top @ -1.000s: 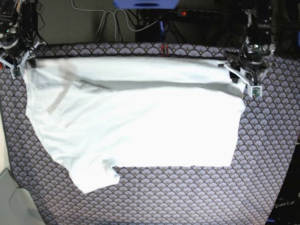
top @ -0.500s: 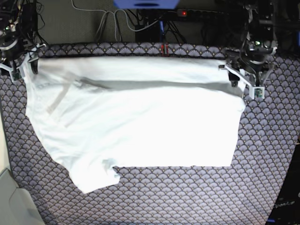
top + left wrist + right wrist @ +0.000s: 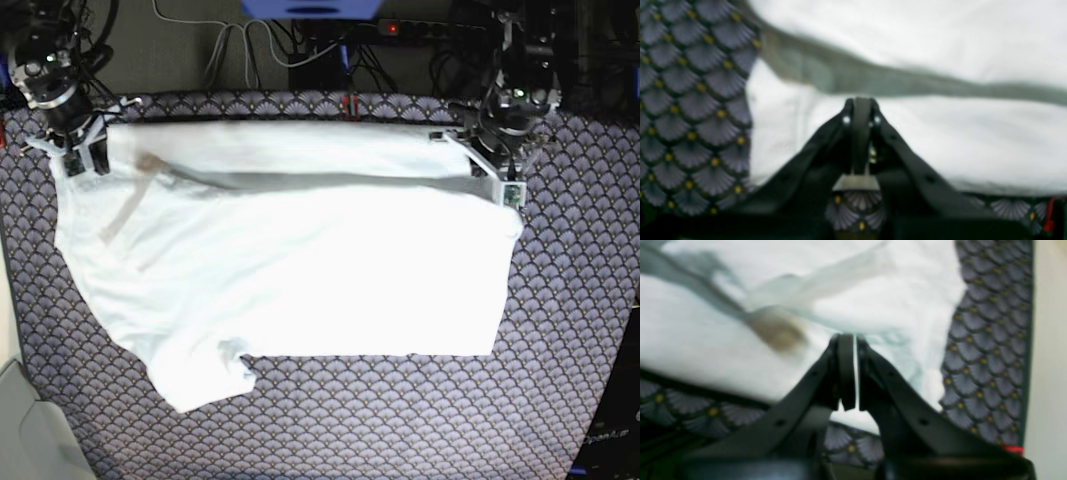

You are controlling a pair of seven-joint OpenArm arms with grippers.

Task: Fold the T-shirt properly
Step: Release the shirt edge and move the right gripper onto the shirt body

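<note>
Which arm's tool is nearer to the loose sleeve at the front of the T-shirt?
The right tool, at the T-shirt's far corner on the sleeve's side. The left tool is at the opposite far corner.

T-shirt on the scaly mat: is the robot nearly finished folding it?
Not nearly. Done: the T-shirt lies spread flat on the mat, with one strip along the far edge already turned over. In hand: the left gripper and right gripper are both shut at the far corners. Left: the sleeve and body still need folding.
</note>
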